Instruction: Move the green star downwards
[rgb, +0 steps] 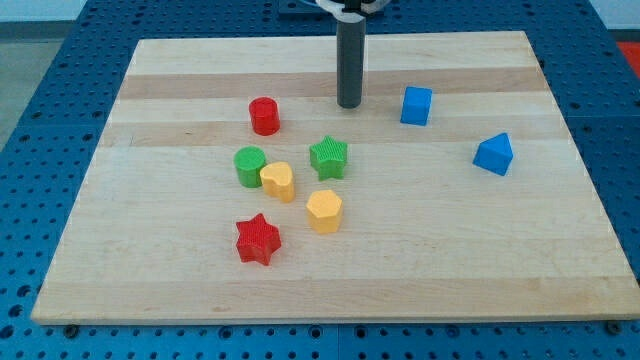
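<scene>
The green star (328, 157) lies near the middle of the wooden board (450, 260). My tip (349, 104) is the lower end of a dark rod coming down from the view's top. It stands above the star and slightly to its right, with a clear gap between them. A yellow heart (279, 181) lies to the star's lower left and a yellow hexagon (324, 210) lies directly below it.
A green cylinder (250, 165) touches the yellow heart's left side. A red cylinder (264, 116) lies to the tip's left. A red star (258, 240) lies at lower left. A blue cube (416, 105) and a blue triangular block (494, 154) lie to the right.
</scene>
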